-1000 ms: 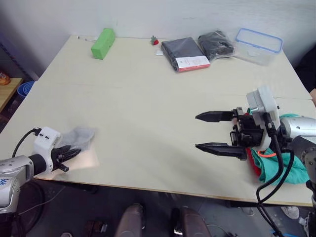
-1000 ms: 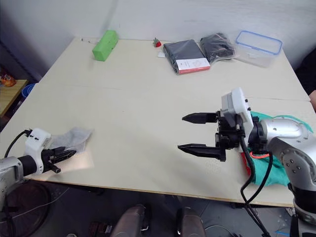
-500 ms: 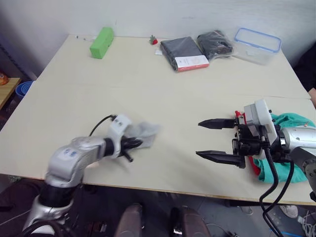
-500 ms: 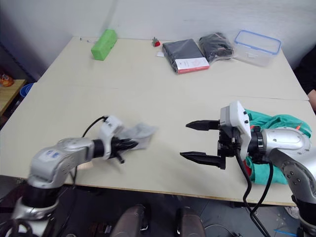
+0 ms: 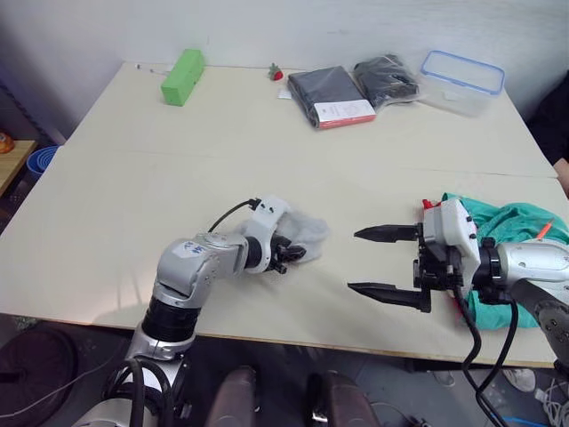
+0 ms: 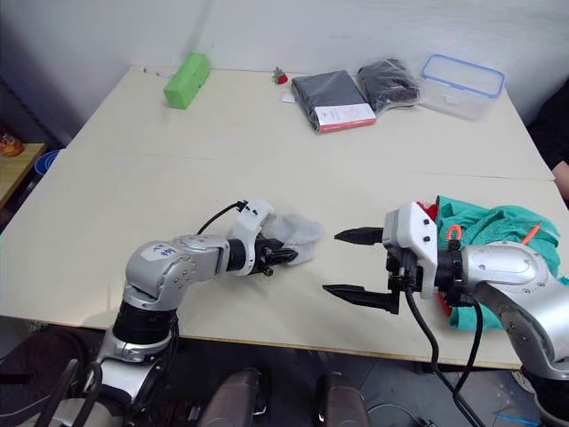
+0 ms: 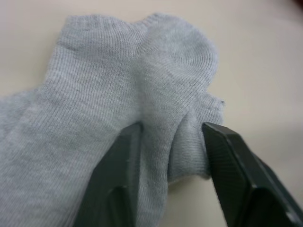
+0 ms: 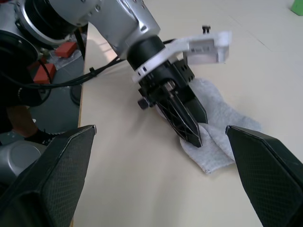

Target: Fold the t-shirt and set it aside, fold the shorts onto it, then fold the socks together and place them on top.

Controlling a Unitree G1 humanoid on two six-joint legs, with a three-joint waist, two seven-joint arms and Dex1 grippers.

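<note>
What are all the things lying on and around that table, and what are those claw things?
Socks: grey, near the table's middle front; I cannot count them.
Shorts: one, teal-green, bunched at the right edge.
T-shirt: one, red, just a bit showing beside the shorts.
Block: one, lime green, far left corner.
Folded garments: two, dark, at the far edge.
Container: one, clear with a blue rim, far right corner.
Small red thing: one, far edge, too small to identify.
Table: one, pale wood.
Left gripper: black fingers, partly open around a fold of the socks.
Right gripper: black fingers, open, pointing at the socks.
</note>
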